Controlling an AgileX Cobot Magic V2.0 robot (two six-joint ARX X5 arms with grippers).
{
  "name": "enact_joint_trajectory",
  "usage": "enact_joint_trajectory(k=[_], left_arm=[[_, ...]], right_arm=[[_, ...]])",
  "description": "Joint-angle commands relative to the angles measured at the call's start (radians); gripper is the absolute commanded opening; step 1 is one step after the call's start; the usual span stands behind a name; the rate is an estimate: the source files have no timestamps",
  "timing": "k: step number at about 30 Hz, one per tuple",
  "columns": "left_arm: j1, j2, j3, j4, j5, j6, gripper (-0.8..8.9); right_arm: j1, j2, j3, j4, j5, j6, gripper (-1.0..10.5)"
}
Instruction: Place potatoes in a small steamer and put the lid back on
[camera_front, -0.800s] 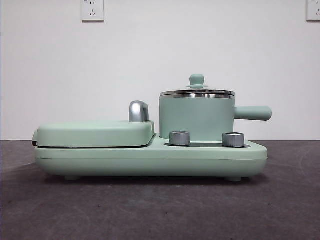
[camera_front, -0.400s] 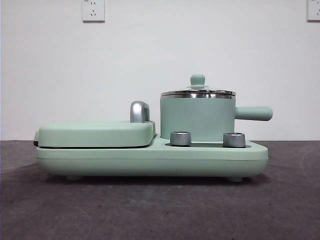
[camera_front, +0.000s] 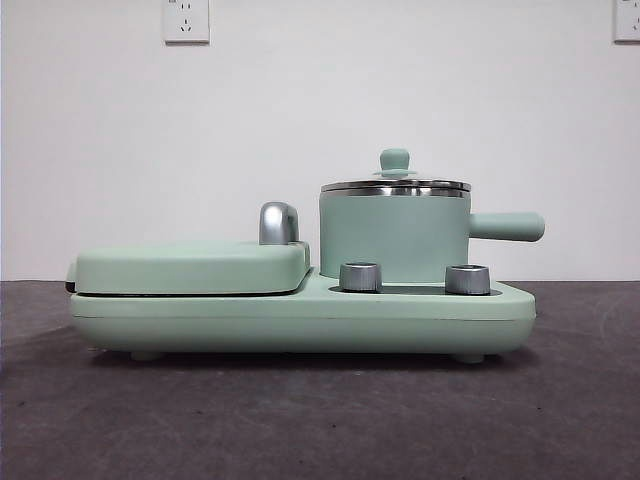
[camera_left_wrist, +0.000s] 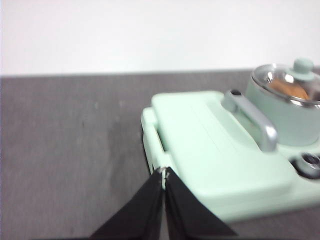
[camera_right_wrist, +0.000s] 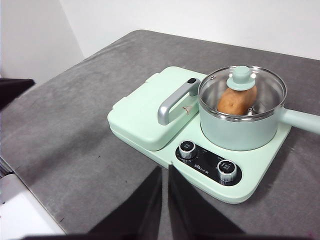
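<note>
The small steamer (camera_front: 394, 235) is a mint-green pot standing on the right of a mint-green cooker base (camera_front: 300, 318), its handle pointing right. The glass lid (camera_front: 394, 182) with its green knob sits on the pot. Through the lid in the right wrist view, the orange-brown potato (camera_right_wrist: 236, 99) lies inside the pot (camera_right_wrist: 240, 127); it also shows in the left wrist view (camera_left_wrist: 289, 89). My left gripper (camera_left_wrist: 163, 172) is shut and empty, off the griddle end of the cooker. My right gripper (camera_right_wrist: 165, 172) is shut and empty, high and in front of the knobs. Neither shows in the front view.
The flat mint-green griddle cover (camera_front: 190, 266) with a steel handle (camera_front: 278, 222) lies left of the pot. Two steel knobs (camera_front: 360, 276) sit on the base's front. The dark grey table (camera_front: 300, 420) has an edge at the left in the right wrist view (camera_right_wrist: 30, 200).
</note>
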Motion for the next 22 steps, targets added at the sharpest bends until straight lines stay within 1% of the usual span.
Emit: enact_joint_trajectory(k=[1, 2, 4, 11, 15, 22], left_arm=[[0.068, -0.052, -0.155, 0.182, 0.064, 0.029, 0.05], [0.087, -0.067, -0.206, 0.225, 0.071, 0.029, 0.05], [0.115, -0.086, -0.278, 0.259, 0.071, 0.029, 0.05], [0.212, -0.123, -0.402, 0.27, 0.069, 0.033, 0.05], [0.237, -0.123, -0.403, 0.239, 0.065, 0.04, 0.05], [0.242, -0.123, -0.403, 0.237, 0.043, 0.054, 0.05]], right_arm=[[0.006, 0.003, 0.01, 0.011, 0.0, -0.008, 0.2], [0.006, 0.003, 0.01, 0.011, 0.0, -0.008, 0.2], [0.006, 0.003, 0.01, 0.011, 0.0, -0.008, 0.2], [0.006, 0.003, 0.01, 0.011, 0.0, -0.008, 0.2], [0.006, 0.003, 0.011, 0.011, 0.0, -0.008, 0.2], [0.006, 0.003, 0.011, 0.011, 0.0, -0.008, 0.2]])
